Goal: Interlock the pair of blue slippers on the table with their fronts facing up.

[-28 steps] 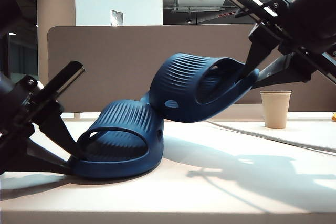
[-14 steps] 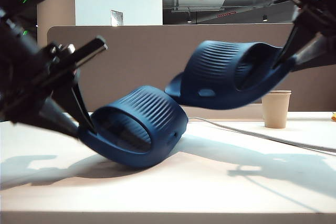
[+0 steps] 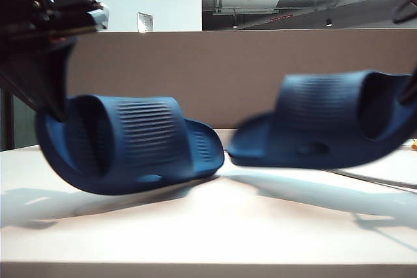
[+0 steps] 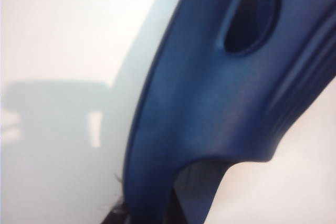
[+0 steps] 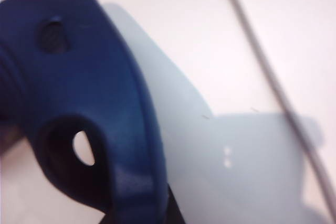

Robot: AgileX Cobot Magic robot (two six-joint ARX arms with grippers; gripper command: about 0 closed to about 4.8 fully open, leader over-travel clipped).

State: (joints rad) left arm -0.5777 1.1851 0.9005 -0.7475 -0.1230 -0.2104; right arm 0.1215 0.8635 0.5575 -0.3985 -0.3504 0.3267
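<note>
Two blue slippers hang apart over the white table point(image 3: 208, 232), both blurred. The left slipper point(image 3: 124, 144) hangs sole down with its strap opening facing left, and my left gripper point(image 3: 51, 105) is shut on its heel end. The left wrist view shows the same slipper point(image 4: 210, 103) running up from the left gripper point(image 4: 152, 216), whose jaws are pinched on the sole edge. The right slipper point(image 3: 326, 128) is nearly level, toe pointing left. My right gripper point(image 3: 410, 92) is shut on its heel at the picture's edge. The right wrist view shows the slipper point(image 5: 94, 93) clamped in the right gripper point(image 5: 152, 214).
A grey-brown divider panel point(image 3: 215, 76) stands across the back of the table. A thin grey cable point(image 3: 378, 180) lies on the table under the right slipper, and the right wrist view shows the cable point(image 5: 273, 77) too.
The slippers touched a second ago and now hang apart. The left one rose off the table and turned sole down. The right one swung right, lower and level, hiding the paper cup.
</note>
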